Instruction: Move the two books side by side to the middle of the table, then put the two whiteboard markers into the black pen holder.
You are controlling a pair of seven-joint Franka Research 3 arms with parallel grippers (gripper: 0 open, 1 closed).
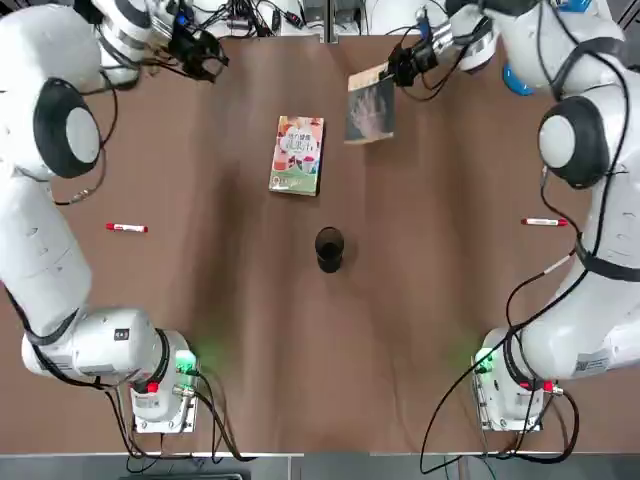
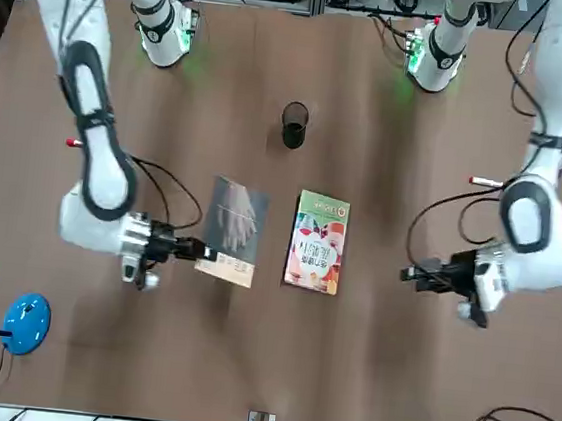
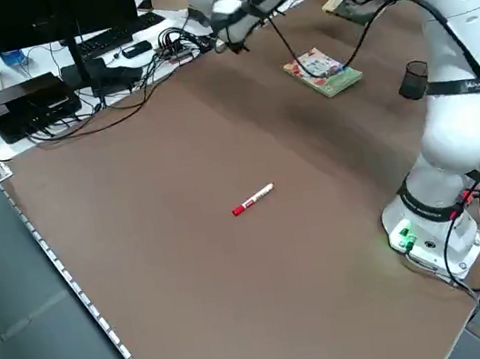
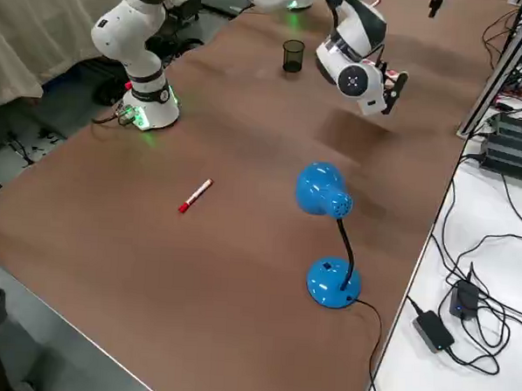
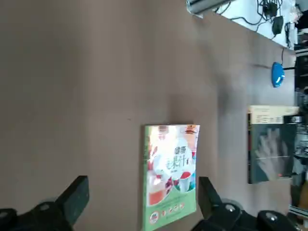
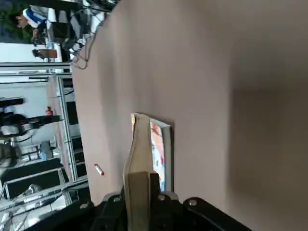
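A: Nearest the bases stands the black pen holder (image 1: 328,248); beyond it the colourful book (image 1: 297,154) lies flat.

B: The right gripper (image 1: 397,68) pinches the grey book (image 1: 370,108); lower it level, edges parallel. The left gripper (image 1: 203,52), spread, hovers empty.

Blue lamp (image 4: 328,243) beside red-capped marker (image 4: 195,196)

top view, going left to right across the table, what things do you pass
left marker → left gripper, open → colourful book → black pen holder → dark grey book → right gripper, shut on that book's edge → right marker
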